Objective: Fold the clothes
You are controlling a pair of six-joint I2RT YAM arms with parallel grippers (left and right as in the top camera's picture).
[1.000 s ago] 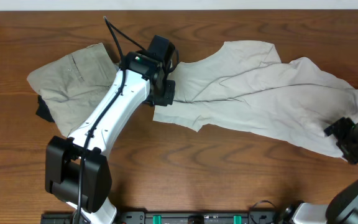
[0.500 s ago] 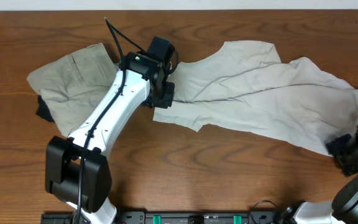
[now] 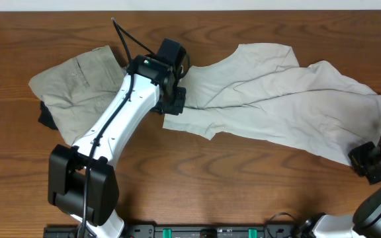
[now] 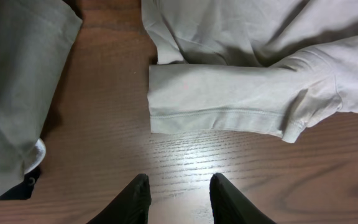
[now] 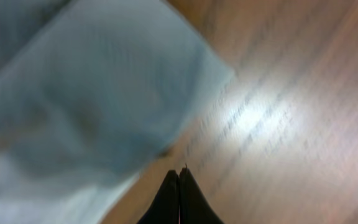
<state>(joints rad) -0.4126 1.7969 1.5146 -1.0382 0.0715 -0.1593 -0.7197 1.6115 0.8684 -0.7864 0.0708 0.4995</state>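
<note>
The pale cream-white shirt [image 3: 290, 99] sprawls across the counter [image 3: 243, 192]. Its long axis runs from the middle out to the right edge, dipping toward the front as it goes. The khaki-tan garment [image 3: 71, 82] lies bunched at the left, partly under the left arm, with something dark [image 3: 45, 119] peeking out beneath it.

The left hand [image 4: 178, 199] hovers over bare wood between the two garments, fingers spread with nothing between them. The shirt's short sleeve [image 4: 222, 106] lies just ahead of those fingers and runs crosswise to them, its stitched hem toward the hand. The hand is close but not touching.

At the far right the right hand [image 3: 370, 162] sits at the shirt's low trailing corner. On the wrist view its fingers are pressed tight together. The picture is blurred, and the cloth edge seems to lie just beyond the tips, so I cannot tell whether any fabric is caught.

The coming move turns on that layout: the left hand is nearer the sleeve end and the right hand nearer the trailing corner, so each has its own end of the long axis. I'd say folding has barely begun, because the shirt is wrinkled and unfolded. Nothing here serves as a container.
</note>
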